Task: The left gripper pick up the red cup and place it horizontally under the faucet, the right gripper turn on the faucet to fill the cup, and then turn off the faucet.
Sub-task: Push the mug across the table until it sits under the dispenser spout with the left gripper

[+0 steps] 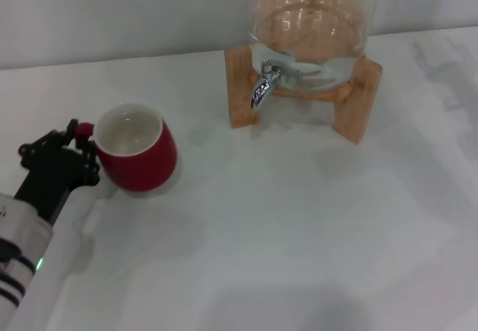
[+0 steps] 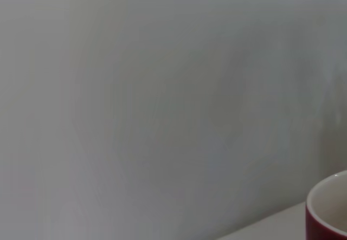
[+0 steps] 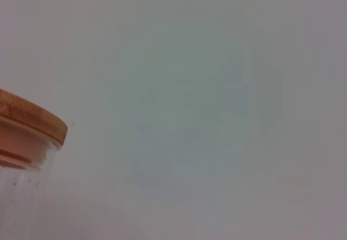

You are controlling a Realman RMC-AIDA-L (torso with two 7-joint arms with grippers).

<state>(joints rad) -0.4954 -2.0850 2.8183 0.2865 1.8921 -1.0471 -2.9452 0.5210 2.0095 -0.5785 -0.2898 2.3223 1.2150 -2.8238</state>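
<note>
- Head view: the black fingers (image 1: 75, 133) of the left gripper (image 1: 78, 143) sit at the handle side of the red cup (image 1: 138, 155), one above and one below the small red loop handle (image 1: 84, 130). They seem to close around that handle, though the black parts merge and I cannot tell for certain whether they pinch it or only frame it.
- The gripper reaches in from the robot's left on a white arm (image 1: 19, 249) with black bands and a green light.
- The cup stands upright on the white table (image 1: 299, 234), mouth up, with its handle turned toward the gripper. It is a rounded, glossy red mug with a white inside, and nothing shows in it.
- The cup is well apart from the faucet (image 1: 263, 84), which lies farther back and to the robot's right.
- The faucet is a small chrome spigot with a down-curved spout, fixed low on the front of a clear glass dispenser (image 1: 310, 28) that rests on a wooden stand (image 1: 243, 84). Nothing stands under the spout.
- The right gripper does not appear in this view.
- Left wrist view: only a slice of the cup (image 2: 328, 210) shows at the frame's edge, red outside with a white rim and inside, before a plain pale wall (image 2: 162, 99). No fingers are visible here.
- Right wrist view: the wooden lid (image 3: 32, 121) and the upper glass of the dispenser show at one edge against the same pale wall. No fingers are visible.
</note>
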